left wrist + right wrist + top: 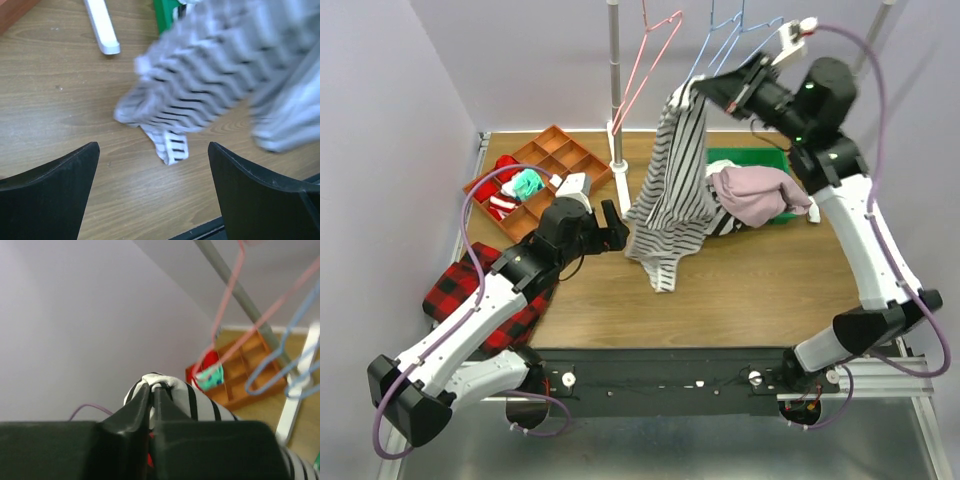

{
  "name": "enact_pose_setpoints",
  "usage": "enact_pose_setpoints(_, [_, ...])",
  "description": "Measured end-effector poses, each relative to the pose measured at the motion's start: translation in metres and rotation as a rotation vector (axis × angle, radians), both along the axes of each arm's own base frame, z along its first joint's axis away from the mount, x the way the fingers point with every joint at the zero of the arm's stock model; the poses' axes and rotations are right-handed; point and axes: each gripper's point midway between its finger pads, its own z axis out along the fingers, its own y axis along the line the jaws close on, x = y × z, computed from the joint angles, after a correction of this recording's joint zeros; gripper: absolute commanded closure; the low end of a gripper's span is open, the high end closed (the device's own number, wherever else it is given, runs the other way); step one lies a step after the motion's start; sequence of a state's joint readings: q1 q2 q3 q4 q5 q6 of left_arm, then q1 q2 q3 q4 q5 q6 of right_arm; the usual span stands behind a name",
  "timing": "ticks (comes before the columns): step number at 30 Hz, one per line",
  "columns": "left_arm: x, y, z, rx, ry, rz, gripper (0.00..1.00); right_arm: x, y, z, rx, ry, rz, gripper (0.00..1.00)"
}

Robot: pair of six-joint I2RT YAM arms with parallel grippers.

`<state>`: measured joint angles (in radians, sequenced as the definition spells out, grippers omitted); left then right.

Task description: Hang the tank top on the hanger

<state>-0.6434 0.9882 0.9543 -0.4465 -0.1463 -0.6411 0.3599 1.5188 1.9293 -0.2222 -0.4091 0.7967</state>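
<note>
The tank top [670, 190], white with thin dark stripes, hangs from my right gripper [692, 92], which is shut on its top edge high above the table's back. Its lower end trails onto the wood. In the right wrist view the fingers [154, 387] pinch a fold of the tank top [200, 400]. The pink-red hanger [655, 55] hangs on the rail just left of that gripper, and its wire [227, 295] shows close ahead. My left gripper [615, 228] stands open low over the table, left of the cloth. The tank top [200, 75] hangs blurred beyond the open left gripper [152, 150].
Light blue hangers [720, 40] hang right of the pink one. The rack pole [615, 80] rises at the back. An orange compartment tray [555, 150] sits back left, and a green bin [750, 158] with a mauve garment [760, 195] back right. Red plaid cloth [470, 290] lies at left.
</note>
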Motion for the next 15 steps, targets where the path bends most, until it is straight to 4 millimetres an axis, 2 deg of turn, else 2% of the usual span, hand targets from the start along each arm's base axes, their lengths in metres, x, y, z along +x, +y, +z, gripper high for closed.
enact_pose_setpoints(1, [0.001, 0.002, -0.004, 0.005, 0.006, 0.012, 0.01, 0.008, 0.006, -0.025, -0.019, 0.051, 0.009, 0.55])
enact_pose_setpoints(3, [0.002, 0.006, -0.013, 0.017, 0.026, 0.043, 0.02, 0.032, 0.016, -0.075, -0.088, 0.147, 0.003, 0.45])
enact_pose_setpoints(4, [0.003, 0.008, -0.019, 0.024, 0.036, 0.059, 0.03, 0.046, 0.018, -0.097, -0.126, 0.185, -0.01, 0.34])
enact_pose_setpoints(6, [0.004, 0.013, -0.035, 0.044, 0.065, 0.095, 0.07, 0.072, 0.02, -0.153, -0.218, 0.289, -0.051, 0.26])
enact_pose_setpoints(8, [0.004, 0.019, -0.057, 0.072, 0.102, 0.133, 0.1, 0.081, 0.014, -0.214, -0.32, 0.385, -0.091, 0.25])
enact_pose_setpoints(9, [0.004, 0.021, -0.066, 0.081, 0.114, 0.146, 0.17, 0.076, 0.01, -0.238, -0.361, 0.424, -0.104, 0.25])
enact_pose_setpoints(10, [0.002, 0.025, -0.085, 0.101, 0.147, 0.172, 0.19, 0.068, 0.006, -0.257, -0.402, 0.46, -0.118, 0.25])
enact_pose_setpoints(11, [0.001, 0.027, -0.094, 0.114, 0.162, 0.18, 0.22, 0.056, 0.002, -0.276, -0.443, 0.484, -0.131, 0.25])
enact_pose_setpoints(14, [-0.001, 0.034, -0.13, 0.16, 0.226, 0.227, 0.31, 0.006, 0.006, -0.306, -0.524, 0.497, -0.127, 0.29])
enact_pose_setpoints(15, [0.0, 0.035, -0.138, 0.171, 0.24, 0.236, 0.35, -0.013, 0.014, -0.308, -0.535, 0.478, -0.102, 0.3])
